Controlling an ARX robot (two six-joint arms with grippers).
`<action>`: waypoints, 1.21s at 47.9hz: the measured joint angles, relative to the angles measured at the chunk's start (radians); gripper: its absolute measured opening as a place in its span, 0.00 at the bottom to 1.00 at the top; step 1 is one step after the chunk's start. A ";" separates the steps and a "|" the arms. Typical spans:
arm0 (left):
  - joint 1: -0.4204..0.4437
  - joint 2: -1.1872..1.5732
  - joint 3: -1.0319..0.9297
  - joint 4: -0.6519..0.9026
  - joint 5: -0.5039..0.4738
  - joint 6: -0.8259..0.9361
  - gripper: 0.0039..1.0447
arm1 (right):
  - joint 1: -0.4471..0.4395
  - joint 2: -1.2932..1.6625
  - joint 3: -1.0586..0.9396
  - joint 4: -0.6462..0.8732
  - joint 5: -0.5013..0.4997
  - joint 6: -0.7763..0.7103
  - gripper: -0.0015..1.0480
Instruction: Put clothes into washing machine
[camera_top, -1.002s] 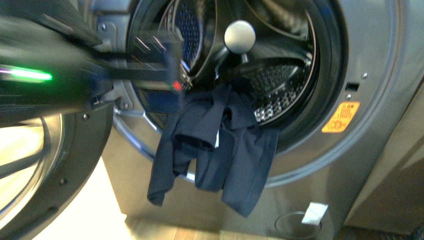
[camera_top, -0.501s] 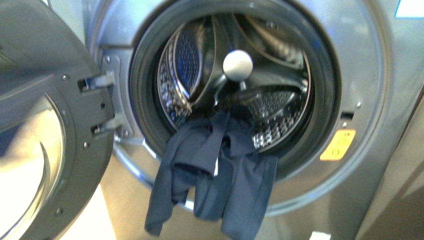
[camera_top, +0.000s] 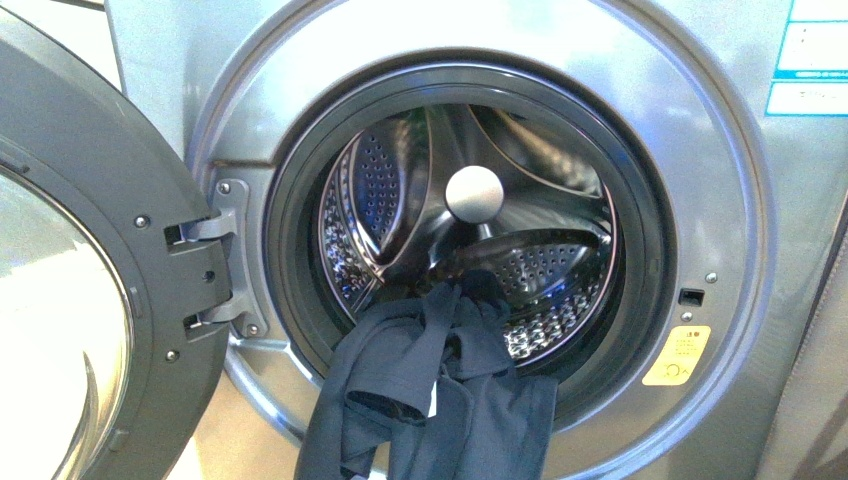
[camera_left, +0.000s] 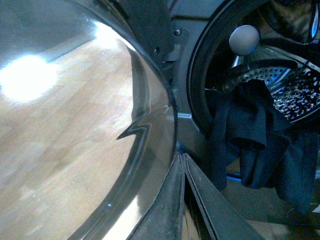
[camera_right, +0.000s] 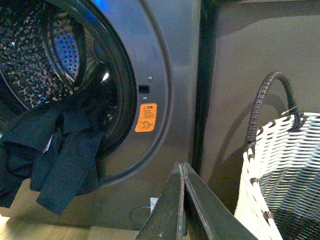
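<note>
Your left tool (camera_left: 183, 165) has its fingers pressed together, nothing between them, right by the door (camera_left: 75, 125) glass. Right tool (camera_right: 181, 175) likewise together and empty, hanging apart from the washing machine (camera_right: 165, 75), w/ a white wicker basket (camera_right: 285, 170) beside it. The clothes (camera_top: 440, 400) hang half out over the porthole's lower rim, top end just inside the drum (camera_top: 560, 270).
</note>
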 joint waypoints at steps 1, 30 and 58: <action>0.015 -0.012 -0.004 -0.009 0.021 0.000 0.03 | 0.000 0.000 0.000 0.000 0.000 0.000 0.02; 0.126 -0.220 -0.056 -0.153 0.124 0.003 0.03 | 0.000 0.000 0.000 0.000 0.000 0.000 0.02; 0.126 -0.395 -0.056 -0.334 0.124 0.003 0.54 | 0.000 0.000 0.000 0.000 0.000 -0.001 0.48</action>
